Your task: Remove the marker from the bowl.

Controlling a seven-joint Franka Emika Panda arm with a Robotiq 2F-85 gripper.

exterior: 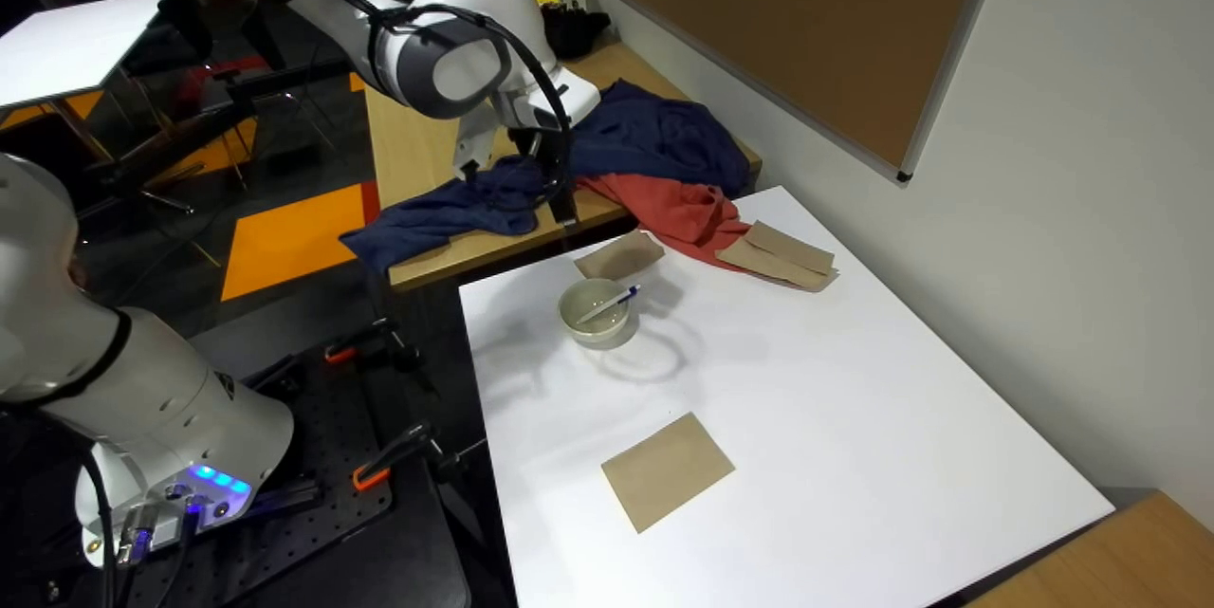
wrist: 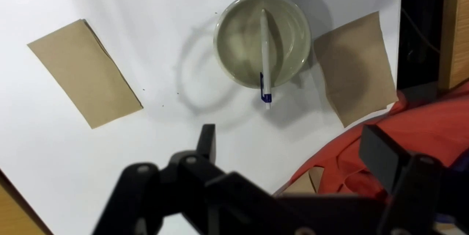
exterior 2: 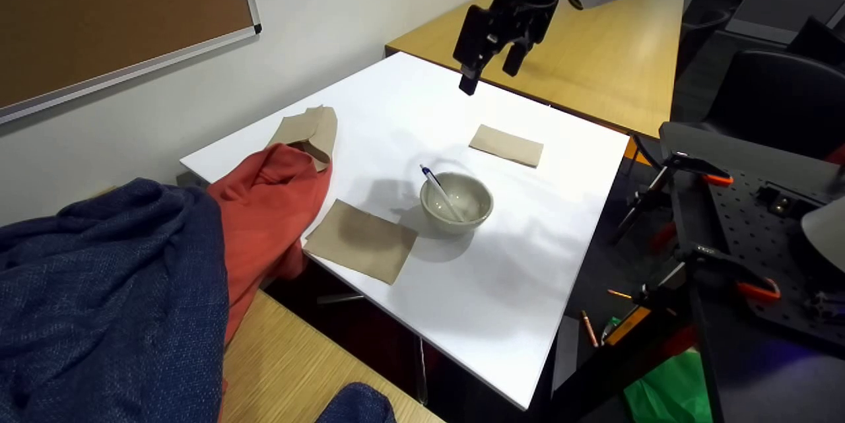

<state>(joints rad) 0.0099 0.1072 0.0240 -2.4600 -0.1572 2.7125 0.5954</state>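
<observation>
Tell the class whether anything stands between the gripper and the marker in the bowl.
Nothing visible does. The marker leans in the bowl, its blue-clipped end jutting past the rim towards the open gripper in the wrist view; the brown paper beside the bowl lies off to one side.

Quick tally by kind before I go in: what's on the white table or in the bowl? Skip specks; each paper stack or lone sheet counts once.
Bowl: 1
Marker: 1
Brown papers: 3
Red cloth: 1
Total: 6
</observation>
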